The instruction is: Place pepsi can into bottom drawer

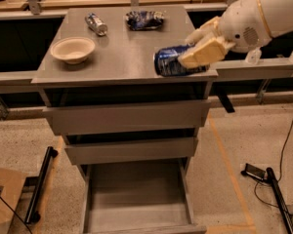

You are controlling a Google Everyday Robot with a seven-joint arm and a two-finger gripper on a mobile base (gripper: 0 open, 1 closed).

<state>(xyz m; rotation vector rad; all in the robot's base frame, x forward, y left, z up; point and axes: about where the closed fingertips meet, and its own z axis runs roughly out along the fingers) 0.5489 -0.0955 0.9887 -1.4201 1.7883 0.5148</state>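
My gripper (198,50) is shut on the pepsi can (169,61), a dark blue can held on its side. It hangs over the front right edge of the grey cabinet's top (122,57), a little above it. The white arm reaches in from the upper right. The bottom drawer (136,191) is pulled open below, a plain grey tray with nothing in it. The can is above it and to the right of its middle.
A beige bowl (72,49) sits at the left of the cabinet top. A slim silver can (96,24) lies at the back left and a blue and white snack bag (144,19) at the back middle. Two shut upper drawers (127,118) sit above the open one. Cables (278,189) lie on the floor at the right.
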